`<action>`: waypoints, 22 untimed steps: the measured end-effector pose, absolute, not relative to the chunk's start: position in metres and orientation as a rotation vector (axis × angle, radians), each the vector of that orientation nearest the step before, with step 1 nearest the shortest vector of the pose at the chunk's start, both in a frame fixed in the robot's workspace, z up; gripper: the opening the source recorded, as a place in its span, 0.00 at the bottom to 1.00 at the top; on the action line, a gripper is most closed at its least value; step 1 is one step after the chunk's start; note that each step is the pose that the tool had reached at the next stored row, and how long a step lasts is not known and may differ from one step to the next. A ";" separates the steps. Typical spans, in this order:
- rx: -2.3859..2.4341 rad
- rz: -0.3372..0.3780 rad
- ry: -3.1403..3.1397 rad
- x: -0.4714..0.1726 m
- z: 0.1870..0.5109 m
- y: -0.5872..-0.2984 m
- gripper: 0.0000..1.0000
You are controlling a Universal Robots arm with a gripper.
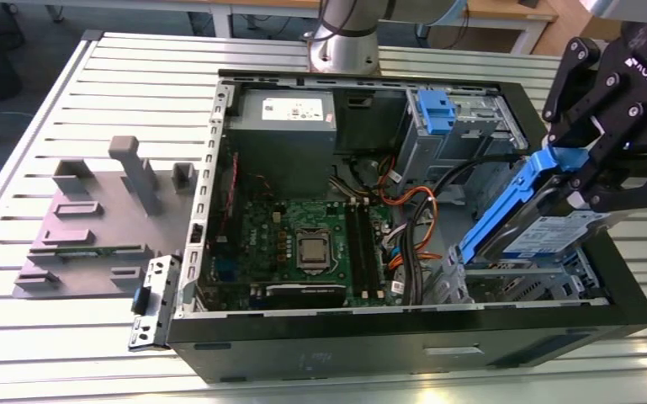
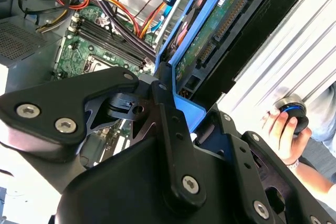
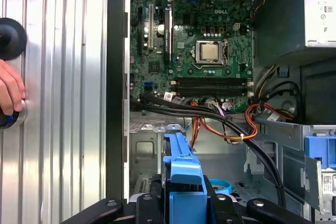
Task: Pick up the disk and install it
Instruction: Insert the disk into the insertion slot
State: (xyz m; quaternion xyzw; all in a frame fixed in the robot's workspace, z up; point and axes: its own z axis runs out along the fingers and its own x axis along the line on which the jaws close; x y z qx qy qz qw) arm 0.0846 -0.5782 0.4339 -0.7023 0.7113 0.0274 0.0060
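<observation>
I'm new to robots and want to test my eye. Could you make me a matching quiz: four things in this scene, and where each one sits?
Things:
1 disk
2 power supply
3 hand
4 grey fixture

Places:
A on the table, beside the case
B clamped in the gripper, tilted above the case
C on a round black knob
D in a corner inside the case

Pairs: 1-B, 2-D, 3-C, 4-A.

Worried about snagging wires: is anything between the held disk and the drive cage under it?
Nothing visible lies between the disk in the gripper and the drive cage below it. The black and orange cables run close beside the cage, on the exterior view's left.
</observation>
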 end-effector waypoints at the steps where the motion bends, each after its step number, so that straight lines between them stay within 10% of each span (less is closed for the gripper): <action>1: -2.198 0.086 2.226 0.085 0.433 -0.578 0.37; 22: -2.198 0.086 2.226 0.085 0.420 -0.579 0.37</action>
